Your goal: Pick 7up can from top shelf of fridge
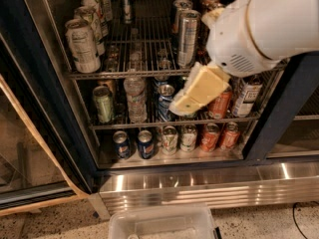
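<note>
The 7up can (82,46), pale whitish-green with dark small print, stands at the front left of the top shelf (130,74), a wire rack in the fridge (46,101). Similar pale cans stand in a row behind it. My gripper (195,92), a cream-coloured piece under the white arm (259,29), hangs in front of the fridge's middle right. It points down and left, over the second shelf's cans. It is well to the right of the 7up can and lower than it. It holds nothing that I can see.
A tall slim silver can (187,36) stands mid-shelf, with dark cans behind it. A water bottle (135,97) and several cans fill the lower shelves. Below are a ribbed steel base (199,183) and a clear plastic bin (162,224). The open glass door (25,153) stands at the left.
</note>
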### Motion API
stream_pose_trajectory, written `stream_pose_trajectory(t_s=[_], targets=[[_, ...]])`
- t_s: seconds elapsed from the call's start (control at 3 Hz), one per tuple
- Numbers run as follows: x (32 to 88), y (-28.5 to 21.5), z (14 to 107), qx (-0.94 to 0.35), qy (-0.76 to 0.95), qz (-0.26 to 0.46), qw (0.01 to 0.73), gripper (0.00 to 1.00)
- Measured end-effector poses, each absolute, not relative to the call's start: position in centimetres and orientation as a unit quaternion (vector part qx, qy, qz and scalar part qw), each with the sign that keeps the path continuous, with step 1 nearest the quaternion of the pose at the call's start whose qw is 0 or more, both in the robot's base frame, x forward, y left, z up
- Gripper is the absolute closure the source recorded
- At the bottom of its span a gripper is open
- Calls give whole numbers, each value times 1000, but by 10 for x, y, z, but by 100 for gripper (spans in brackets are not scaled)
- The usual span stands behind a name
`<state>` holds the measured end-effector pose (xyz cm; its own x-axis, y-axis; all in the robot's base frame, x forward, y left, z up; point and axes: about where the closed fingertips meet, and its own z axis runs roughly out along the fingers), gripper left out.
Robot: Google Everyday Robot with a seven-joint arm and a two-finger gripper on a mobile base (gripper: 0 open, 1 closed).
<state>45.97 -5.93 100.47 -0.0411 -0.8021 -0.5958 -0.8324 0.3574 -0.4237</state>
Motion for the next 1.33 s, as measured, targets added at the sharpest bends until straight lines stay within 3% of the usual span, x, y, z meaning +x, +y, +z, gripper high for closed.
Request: stream_pose_trajectory(t_s=[0.33,0.67,1.33], targets=[[468,-23,1023,-576,690,23,437,0],[468,-23,1023,-576,690,23,437,0],[463,21,1034,-543,671,40,503,0]])
